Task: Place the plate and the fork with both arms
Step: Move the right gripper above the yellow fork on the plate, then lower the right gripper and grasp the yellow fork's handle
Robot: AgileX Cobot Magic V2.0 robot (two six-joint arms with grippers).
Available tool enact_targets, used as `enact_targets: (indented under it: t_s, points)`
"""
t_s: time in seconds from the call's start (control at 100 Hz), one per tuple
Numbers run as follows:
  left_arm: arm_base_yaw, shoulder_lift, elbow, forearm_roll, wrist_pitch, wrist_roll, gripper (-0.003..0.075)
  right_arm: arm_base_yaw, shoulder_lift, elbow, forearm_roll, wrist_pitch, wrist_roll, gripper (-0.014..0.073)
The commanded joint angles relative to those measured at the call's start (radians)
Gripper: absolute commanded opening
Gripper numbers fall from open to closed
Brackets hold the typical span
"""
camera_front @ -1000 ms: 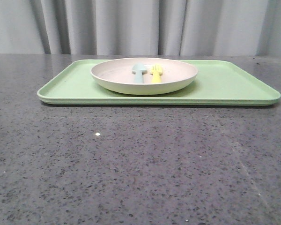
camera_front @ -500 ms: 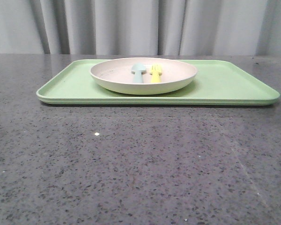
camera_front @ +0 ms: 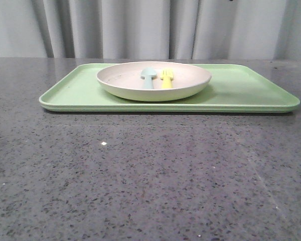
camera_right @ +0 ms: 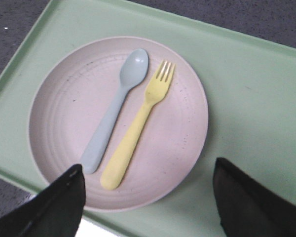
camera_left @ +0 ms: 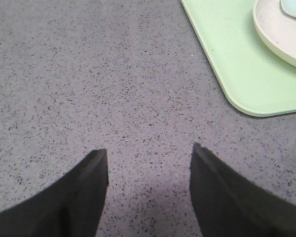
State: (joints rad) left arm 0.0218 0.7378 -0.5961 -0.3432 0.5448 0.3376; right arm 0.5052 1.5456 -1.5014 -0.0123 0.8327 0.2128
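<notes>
The left gripper (camera_left: 148, 190) was seen in its wrist view with its 2 jaws held partly open, nothing between them. The right gripper (camera_right: 148, 197) was seen with its 2 jaws spread wide, nothing gripped. Neither arm was visible in the front view.

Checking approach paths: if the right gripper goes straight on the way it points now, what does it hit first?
Probably the plate. The right gripper is open above it, with the fork handle and spoon handle between the fingers' line. Height is unclear, so which gets touched first is uncertain.
</notes>
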Motion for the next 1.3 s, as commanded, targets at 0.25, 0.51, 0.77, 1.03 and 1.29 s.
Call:
enact_targets:
  t_s: [0.25,0.51,0.77,1.03,1.29]
  points:
    - [0.001,-0.005,-0.027,-0.01,-0.053,-0.004,0.0375,0.111,0.142,-0.158,-0.289,-0.024,0.335,0.0541]
    - [0.001,-0.005,-0.027,-0.01,-0.053,-0.004,0.0375,0.117,0.236,-0.184,-0.311,-0.034,0.381,0.0541]
    - [0.001,-0.005,-0.027,-0.01,-0.053,-0.004,0.0375,0.117,0.296,-0.184,-0.313,-0.04,0.389,0.054]
    - [0.001,-0.005,-0.027,-0.01,-0.053,-0.004,0.0375,0.114,0.314,-0.184,-0.316,-0.044,0.394,0.054]
    - [0.001,-0.005,-0.027,-0.01,-0.053,-0.004,0.0375,0.091,0.326,-0.184,-0.317,-0.047,0.407,0.054]
